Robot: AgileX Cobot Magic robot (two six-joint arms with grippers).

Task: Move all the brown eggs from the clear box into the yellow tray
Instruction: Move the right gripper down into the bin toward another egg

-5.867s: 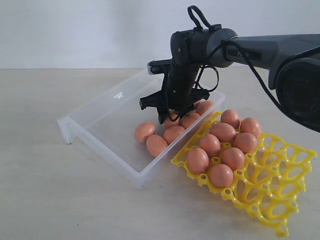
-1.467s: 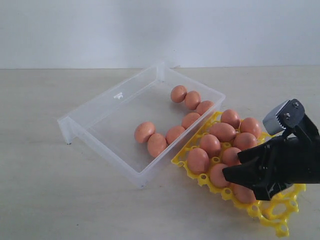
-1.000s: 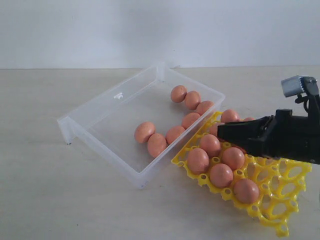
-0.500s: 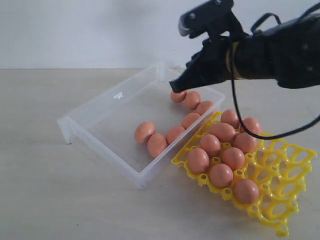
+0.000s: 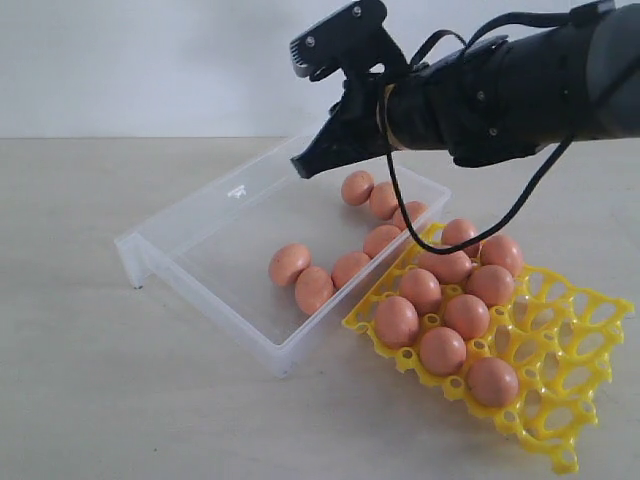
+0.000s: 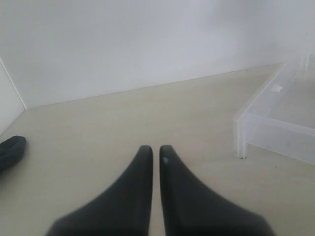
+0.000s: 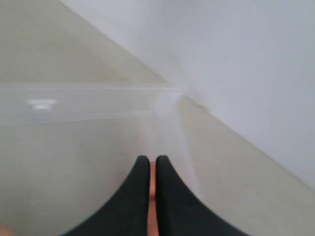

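While its jaws sit together, right claw [image 5: 303, 168] over clear box [image 5: 215, 300], brown eggs [image 5: 357, 187] just beside

A pale beige table [image 5: 110, 400] with a matte, faintly grained top runs back to a plain white wall [image 5: 150, 60], which rises straight from the table's far edge. At one side of the table a second white panel [image 6: 7, 101] meets that wall in a corner. Near it, on the table, lies a dark rounded thing [image 6: 10, 151], too cut off to identify.
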